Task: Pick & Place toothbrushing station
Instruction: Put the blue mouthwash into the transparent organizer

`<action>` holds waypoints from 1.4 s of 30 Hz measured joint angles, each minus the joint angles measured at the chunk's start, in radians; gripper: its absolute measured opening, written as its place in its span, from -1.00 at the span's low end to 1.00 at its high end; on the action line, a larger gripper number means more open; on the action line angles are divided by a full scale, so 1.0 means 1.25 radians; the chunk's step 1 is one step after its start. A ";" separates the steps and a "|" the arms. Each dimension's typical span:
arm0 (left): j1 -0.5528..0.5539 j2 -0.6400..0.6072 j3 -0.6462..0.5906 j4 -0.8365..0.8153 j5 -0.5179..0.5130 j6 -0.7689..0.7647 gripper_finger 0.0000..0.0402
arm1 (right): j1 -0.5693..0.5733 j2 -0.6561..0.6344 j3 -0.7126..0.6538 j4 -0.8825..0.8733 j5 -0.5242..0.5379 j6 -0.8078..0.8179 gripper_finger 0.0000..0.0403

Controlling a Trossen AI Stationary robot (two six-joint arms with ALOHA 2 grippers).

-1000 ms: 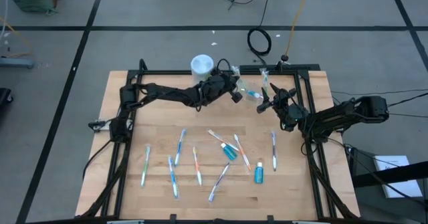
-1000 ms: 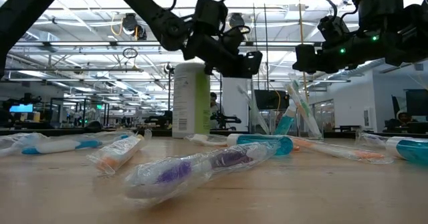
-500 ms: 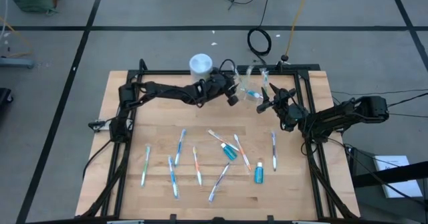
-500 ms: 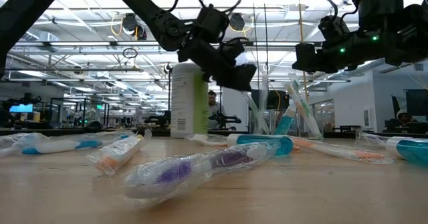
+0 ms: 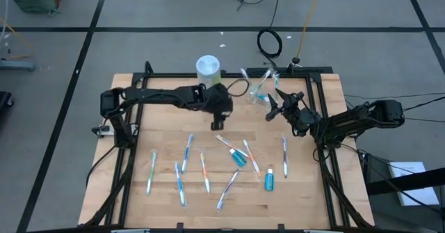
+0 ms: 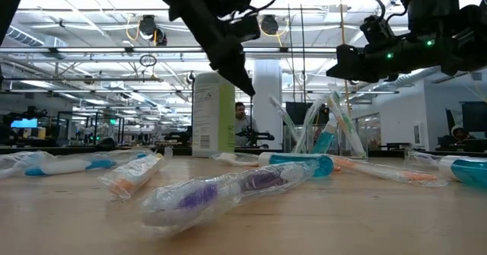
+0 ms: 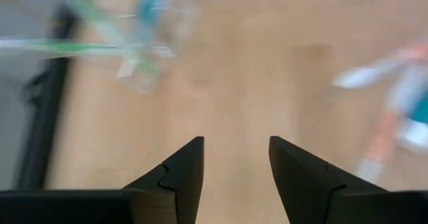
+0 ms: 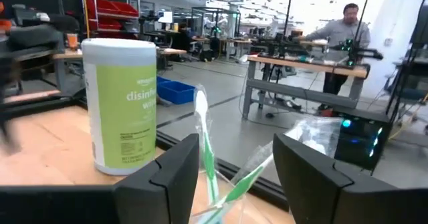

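The clear cup [image 5: 261,98] stands near the table's far edge with several toothbrushes [image 6: 335,122] leaning in it. My right gripper [image 5: 274,105] hangs open just right of the cup and higher up, its fingers level; in its wrist view the brush heads [image 8: 206,144] show between its fingers. I cannot tell whether it touches them. My left gripper [image 5: 217,124] is open and slants down over bare wood left of the cup [image 7: 137,57]. More toothbrushes [image 5: 188,151] and two teal toothpaste tubes [image 5: 238,156] lie flat on the near half.
A white and green wipes canister [image 5: 208,67] stands at the far edge, left of the cup. A black frame [image 5: 316,115] runs round the table. Wrapped brushes [image 6: 221,190] lie close to the low camera. People [image 8: 344,23] stand in the room beyond.
My left gripper has drawn back from the cup toward the table's left and near side and has tipped from nearly level to slanting down. A pale brush end now sticks out of the cup toward the far left.
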 joint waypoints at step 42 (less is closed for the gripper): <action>0.157 -0.514 -0.466 -0.004 0.271 0.105 -0.13 | 0.263 0.550 0.938 -1.391 -0.488 0.732 -0.09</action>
